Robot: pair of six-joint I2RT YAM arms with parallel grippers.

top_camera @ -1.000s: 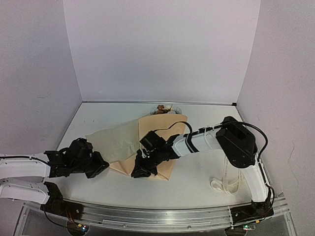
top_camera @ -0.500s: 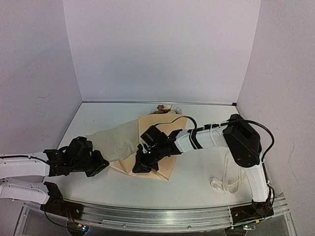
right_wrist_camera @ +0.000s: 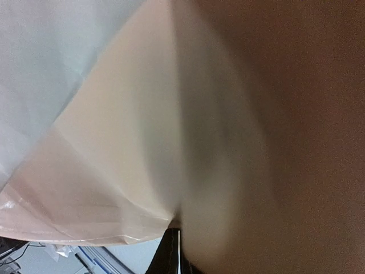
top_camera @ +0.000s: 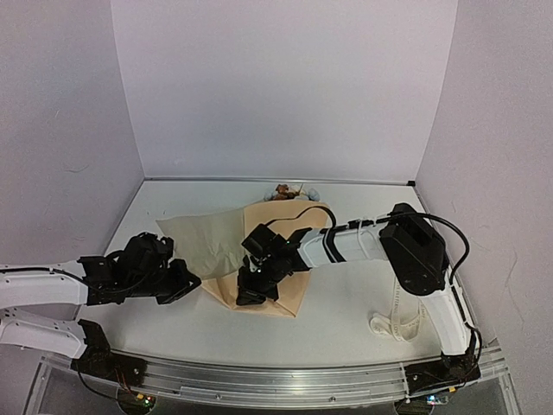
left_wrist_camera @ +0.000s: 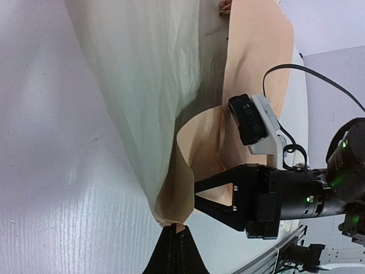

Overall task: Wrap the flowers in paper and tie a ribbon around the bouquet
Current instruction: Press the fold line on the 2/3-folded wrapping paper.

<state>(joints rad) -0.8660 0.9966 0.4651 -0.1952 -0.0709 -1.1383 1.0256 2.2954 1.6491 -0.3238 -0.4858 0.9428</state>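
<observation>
The peach-tan paper (top_camera: 275, 220) lies mid-table with its pale flap (top_camera: 203, 238) folded over toward the centre. My left gripper (top_camera: 190, 284) is shut on that flap's near corner, seen pinched in the left wrist view (left_wrist_camera: 174, 228). My right gripper (top_camera: 245, 296) is shut on the paper's near fold, which fills the right wrist view (right_wrist_camera: 175, 231). The flowers (top_camera: 289, 191) poke out at the paper's far end, stems hidden under it. The ribbon (top_camera: 399, 322) lies loose by the right arm's base.
Purple walls close in the white table (top_camera: 346, 320) on three sides. A metal rail (top_camera: 276, 380) runs along the near edge. The right arm's black fingers (left_wrist_camera: 219, 197) sit close beside my left fingertips.
The left gripper has moved right and slightly away, carrying the pale flap further over the paper. The right gripper has closed fully on the paper's near fold.
</observation>
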